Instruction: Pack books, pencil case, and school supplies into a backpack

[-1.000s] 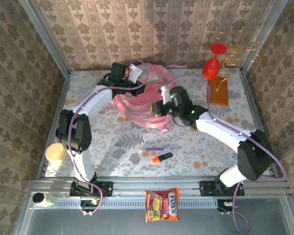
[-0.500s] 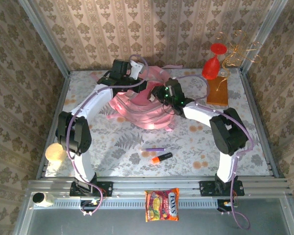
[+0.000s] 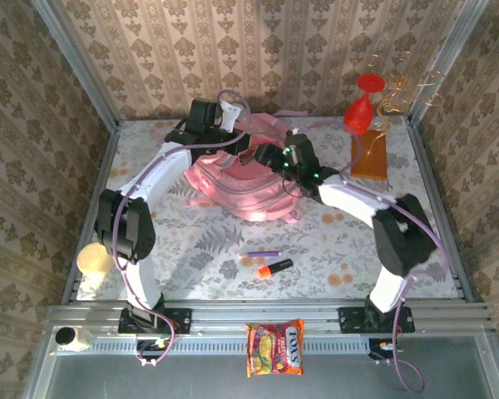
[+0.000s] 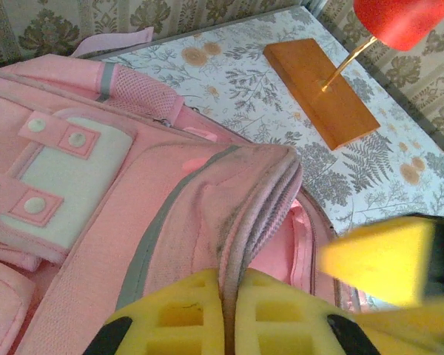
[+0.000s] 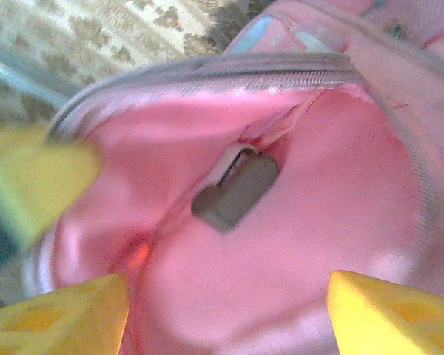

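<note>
Floral table (image 3: 333, 241): left gripper (image 4: 229, 299) pinches backpack (image 3: 233, 183) rim; right gripper (image 5: 226, 310) gapes inside.

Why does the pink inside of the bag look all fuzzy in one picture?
Right wrist view: the backpack lining and the right gripper look soft and smeared, probably because the right arm, with its camera, is moving. Left wrist view: the fabric weave is sharp. Top external view: clear and evenly lit, no glare.
</note>
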